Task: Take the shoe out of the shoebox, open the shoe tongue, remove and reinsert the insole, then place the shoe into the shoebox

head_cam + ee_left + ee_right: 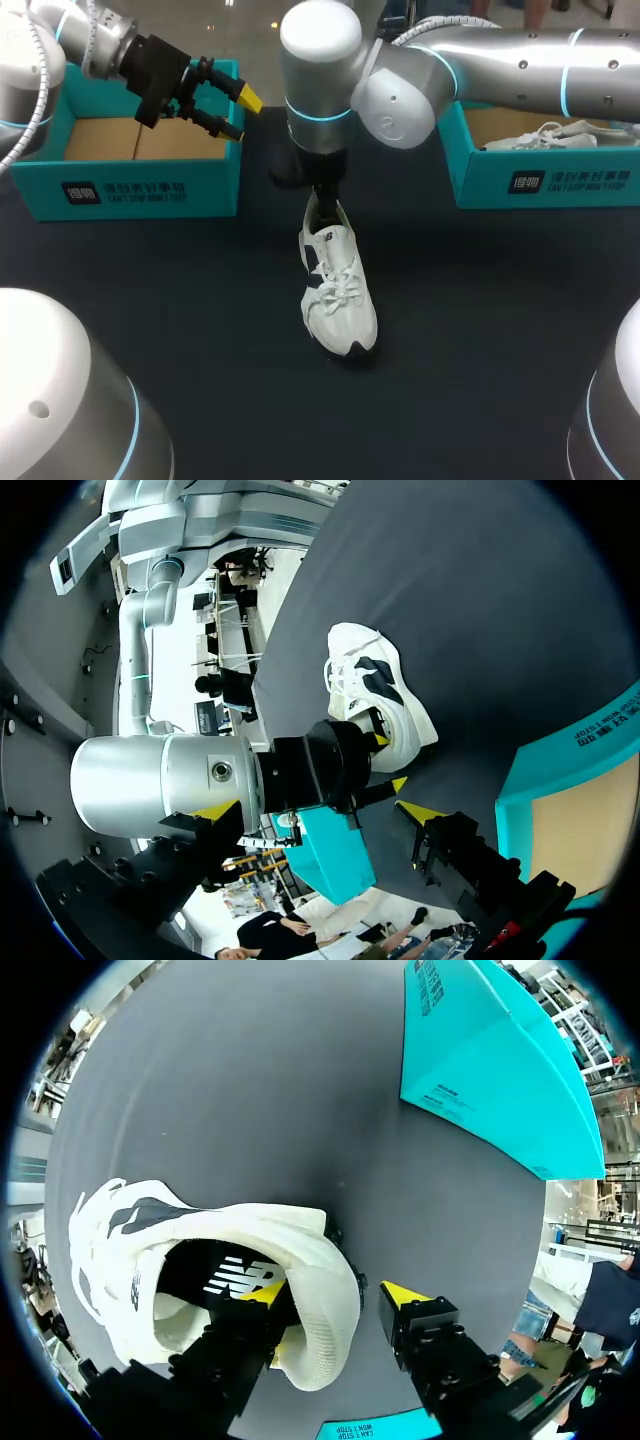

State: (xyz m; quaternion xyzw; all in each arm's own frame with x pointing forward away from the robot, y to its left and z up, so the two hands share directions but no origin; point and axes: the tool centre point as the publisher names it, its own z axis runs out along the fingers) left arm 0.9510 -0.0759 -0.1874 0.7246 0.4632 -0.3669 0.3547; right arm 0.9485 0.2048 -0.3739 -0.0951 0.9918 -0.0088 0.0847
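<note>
A white shoe with dark side marks stands upright mid-table, toe toward the near edge. My right arm crosses in from the right, and its gripper points straight down at the heel. In the right wrist view the right gripper straddles the heel wall of the shoe: one finger is inside the opening, the other outside with a small gap, so it is open. My left gripper hangs open and empty over the left teal shoebox. From the left wrist, the left gripper faces the shoe.
A second teal shoebox at the back right holds another white shoe. The left box shows a bare brown floor. Dark tabletop surrounds the shoe on all sides.
</note>
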